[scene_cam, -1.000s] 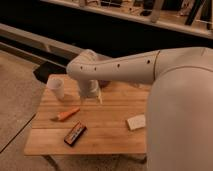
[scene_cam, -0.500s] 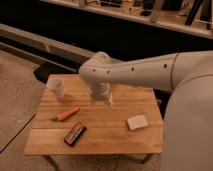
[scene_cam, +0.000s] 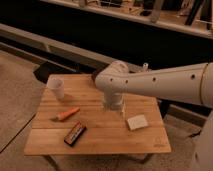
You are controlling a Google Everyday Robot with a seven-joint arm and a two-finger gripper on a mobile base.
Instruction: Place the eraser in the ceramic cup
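Off-white eraser (scene_cam: 137, 122) lies near gripper (scene_cam: 114, 105), white cup (scene_cam: 56, 88) apart.

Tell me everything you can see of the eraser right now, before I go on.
The eraser is a small, plain, off-white rectangular block with a matte look. It lies flat on the wooden table near the right end in the camera view, turned slightly askew to the table's edges. Only the table touches it, and it is not yet picked up. The gripper hangs over the table's middle, apart from it. The ceramic cup stands at the far-left corner.
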